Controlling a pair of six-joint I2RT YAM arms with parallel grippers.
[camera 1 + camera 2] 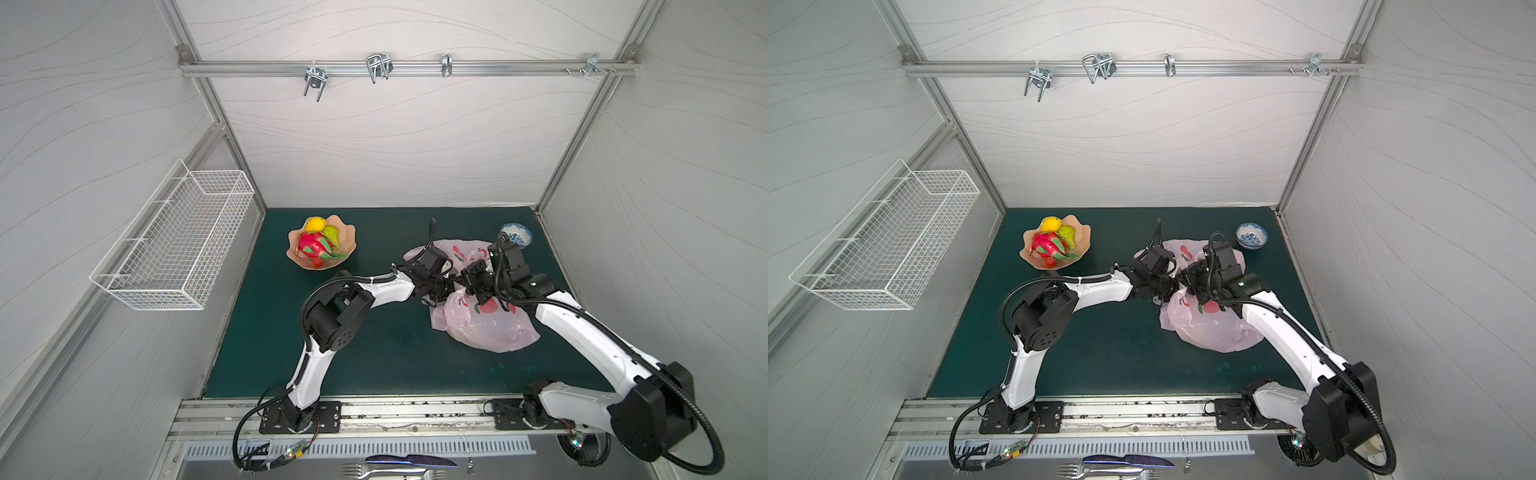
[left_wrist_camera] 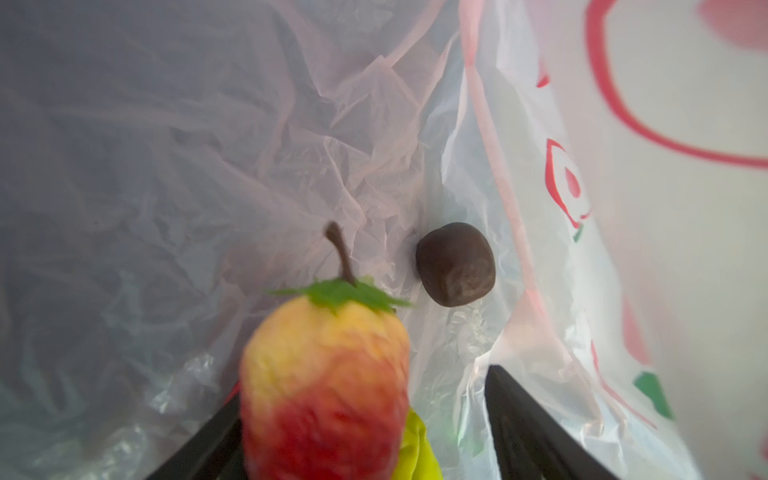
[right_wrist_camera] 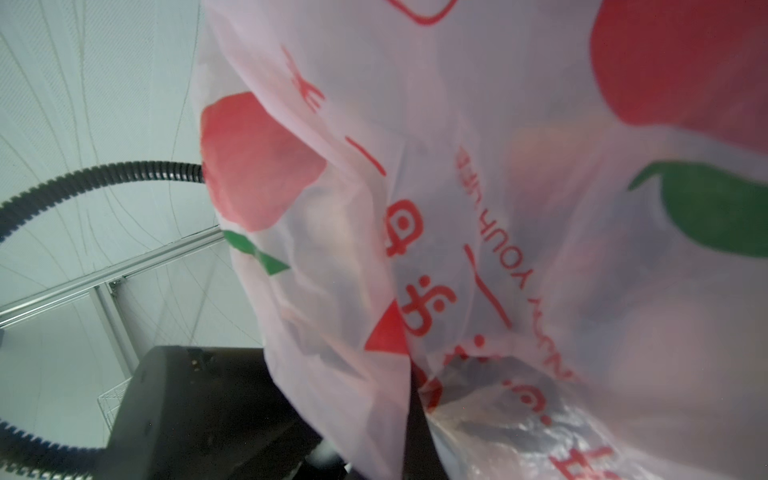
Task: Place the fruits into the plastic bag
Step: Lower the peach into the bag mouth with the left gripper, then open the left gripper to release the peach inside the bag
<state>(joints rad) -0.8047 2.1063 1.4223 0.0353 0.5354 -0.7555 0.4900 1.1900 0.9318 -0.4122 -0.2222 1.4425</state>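
Note:
The pale-pink plastic bag lies on the green mat at the right. My left gripper reaches into its mouth and is open, its black fingers spread wide. A blurred red-and-yellow fruit with a stem and green leaf sits between them, clear of the far finger. A dark brown round fruit and a yellow-green piece lie inside the bag. My right gripper is shut on the bag's film, holding the mouth up. A lemon, dragon fruit and pear rest in the peach dish.
A blue-and-white bowl stands behind the bag at the back right. A white wire basket hangs on the left wall. Metal hooks hang from the back rail. A fork and knife lie beyond the front edge.

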